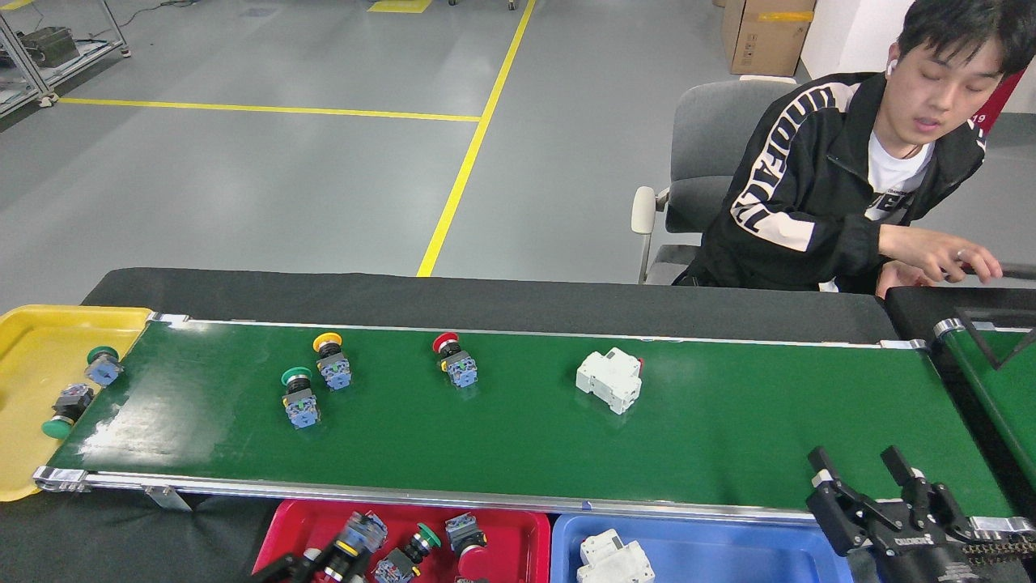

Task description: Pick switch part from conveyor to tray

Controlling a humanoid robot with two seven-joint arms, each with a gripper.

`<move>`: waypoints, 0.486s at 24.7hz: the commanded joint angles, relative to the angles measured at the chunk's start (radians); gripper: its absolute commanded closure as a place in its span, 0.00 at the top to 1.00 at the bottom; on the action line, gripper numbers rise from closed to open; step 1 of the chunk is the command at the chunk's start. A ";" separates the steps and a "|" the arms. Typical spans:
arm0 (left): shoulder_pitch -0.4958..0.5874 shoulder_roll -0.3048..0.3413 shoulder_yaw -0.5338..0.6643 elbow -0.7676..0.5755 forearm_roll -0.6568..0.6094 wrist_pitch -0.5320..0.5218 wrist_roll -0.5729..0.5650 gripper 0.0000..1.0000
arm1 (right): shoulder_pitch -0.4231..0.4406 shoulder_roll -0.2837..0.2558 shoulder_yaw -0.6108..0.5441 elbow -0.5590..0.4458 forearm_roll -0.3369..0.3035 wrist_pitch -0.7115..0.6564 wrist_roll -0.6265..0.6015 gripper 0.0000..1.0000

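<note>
The green conveyor [728, 437] carries a green-capped switch part [299, 397], a yellow-capped switch part [330, 363], a red-capped switch part [453, 361] and a white breaker [611, 379]. Another green-capped switch part [101, 364] sits in the yellow tray at the belt's left end. My left gripper [316, 563] is low over the red tray [271, 530], dark and cut off by the frame's bottom edge. Whether it holds anything is unclear. Several switch parts lie in that tray. My right gripper [858, 474] stands open at the belt's near right edge, with nothing between its fingers.
A yellow tray [32, 332] at the belt's left end holds two green-capped parts [65, 409]. A blue tray [712, 542] holds a white breaker [615, 559]. A seated person [809, 194] reaches a hand [951, 259] over the far right, above a narrower belt [995, 389].
</note>
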 commanded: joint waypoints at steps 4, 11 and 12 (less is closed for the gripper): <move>-0.001 -0.017 0.020 -0.014 -0.001 0.016 0.005 1.00 | 0.010 -0.008 -0.005 -0.013 0.000 -0.007 -0.009 0.97; 0.006 -0.253 0.362 -0.012 0.013 0.109 -0.101 1.00 | 0.023 -0.008 -0.003 -0.020 0.072 -0.009 -0.058 0.96; 0.006 -0.253 0.379 -0.012 0.022 0.109 -0.101 1.00 | 0.026 -0.008 -0.003 -0.023 0.105 -0.009 -0.101 0.96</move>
